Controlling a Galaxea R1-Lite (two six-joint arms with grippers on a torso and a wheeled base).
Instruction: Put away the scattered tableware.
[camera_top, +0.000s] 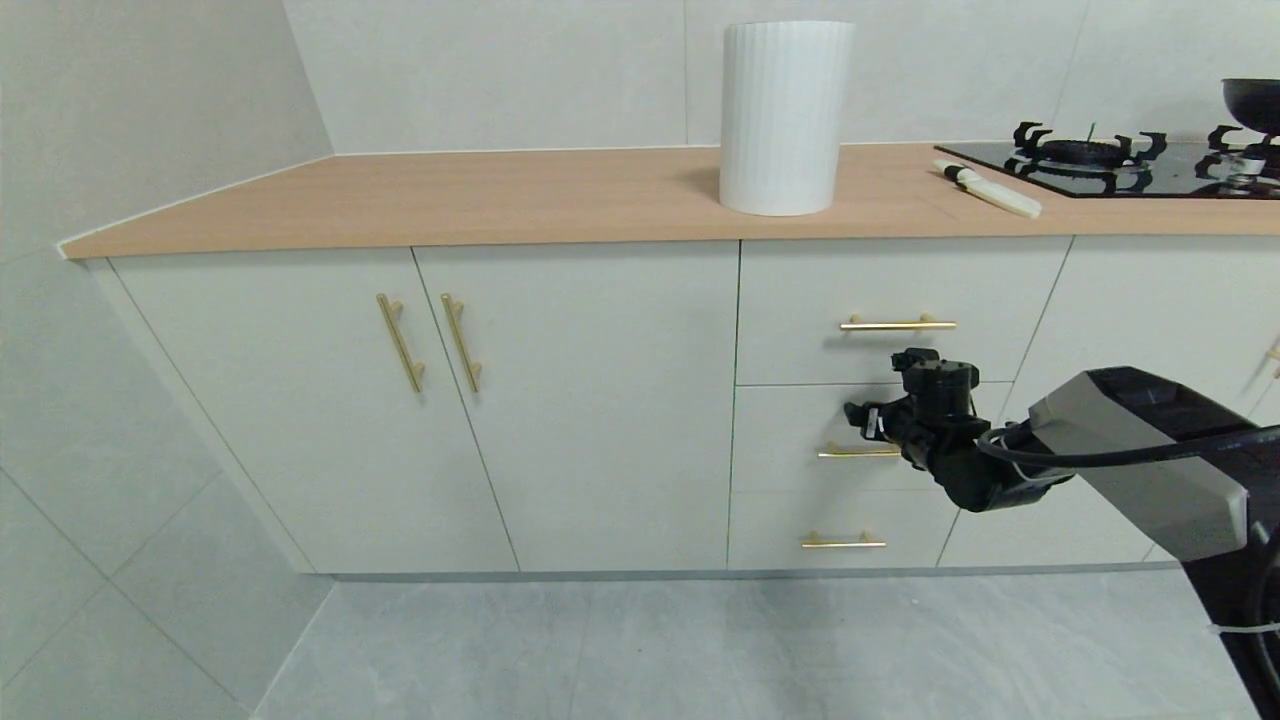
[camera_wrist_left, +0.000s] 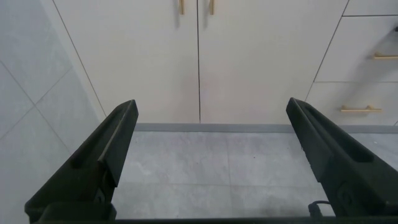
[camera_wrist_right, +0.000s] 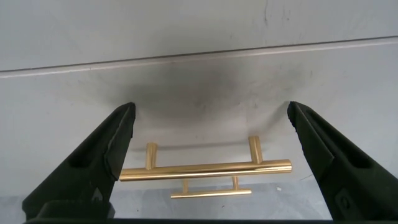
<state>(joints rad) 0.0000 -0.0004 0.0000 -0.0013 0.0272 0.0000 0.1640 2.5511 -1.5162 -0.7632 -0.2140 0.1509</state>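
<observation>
Clearance: we find right gripper (camera_wrist_right: 209, 112), jaws apart, facing middle drawer handle (camera_wrist_right: 205, 169); left gripper (camera_wrist_left: 211, 109) likewise spread above floor tiles (camera_wrist_left: 211, 171).

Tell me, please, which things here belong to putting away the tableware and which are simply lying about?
Belonging to the job, most likely:
- knife lying on the counter
- middle drawer handle, just ahead of the open right gripper

Just lying about:
- white ribbed container
- hob
- black pan
</observation>
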